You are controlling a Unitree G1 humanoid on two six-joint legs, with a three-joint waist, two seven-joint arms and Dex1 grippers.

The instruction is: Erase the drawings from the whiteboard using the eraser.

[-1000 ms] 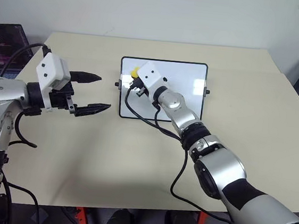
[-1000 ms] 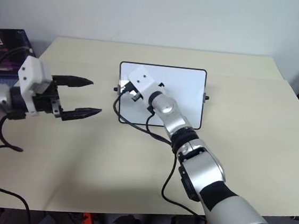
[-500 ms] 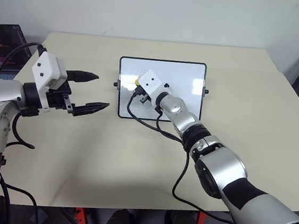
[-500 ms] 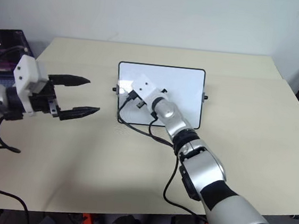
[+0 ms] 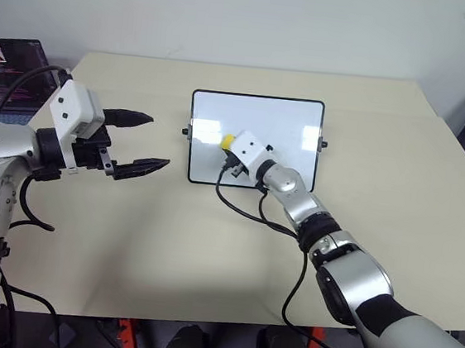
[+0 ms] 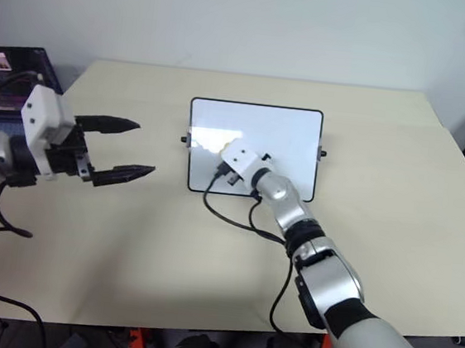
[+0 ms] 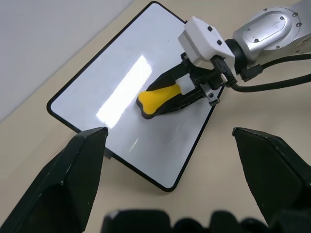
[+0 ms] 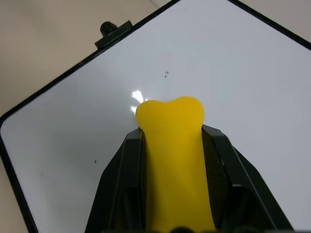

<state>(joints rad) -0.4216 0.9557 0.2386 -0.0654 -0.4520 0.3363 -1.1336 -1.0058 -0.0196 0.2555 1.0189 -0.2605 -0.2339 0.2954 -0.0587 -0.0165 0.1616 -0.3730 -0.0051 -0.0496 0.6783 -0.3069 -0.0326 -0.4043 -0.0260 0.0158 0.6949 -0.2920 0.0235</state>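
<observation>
Fingers [image 8: 121, 174] of the right gripper [image 7: 187, 97] are clamped on the eraser [image 7: 163, 99], one black finger on each long side. Eraser is a yellow block, waisted like a bone with a flared rounded tip; dark underside edge shows in the left wrist view. Its tip sticks out past the fingertips, over the whiteboard [image 5: 288, 117] near the board's middle, toward the lower half. Can't tell whether the underside is pressed on the surface or just above it.

Left gripper [image 5: 140, 141] has its fingers spread wide with nothing between them, held above the bench [image 5: 126, 238] well to the left of the board, pointing toward it.

Whiteboard: small glossy white rectangle, thin black frame, rounded corners, small black knob [image 5: 324, 145] on each short side. It lies flat on the beige bench around centre. Surface reads almost clean: bright light reflections, plus a couple of tiny dark specks [image 8: 166, 74] in the right wrist view. No legible marker shapes on the parts in sight; the patch under the eraser and gripper is hidden.

Laptop [image 5: 6, 67] with a lit screen sits at the far left edge, apart from the board. No containers on the bench.
</observation>
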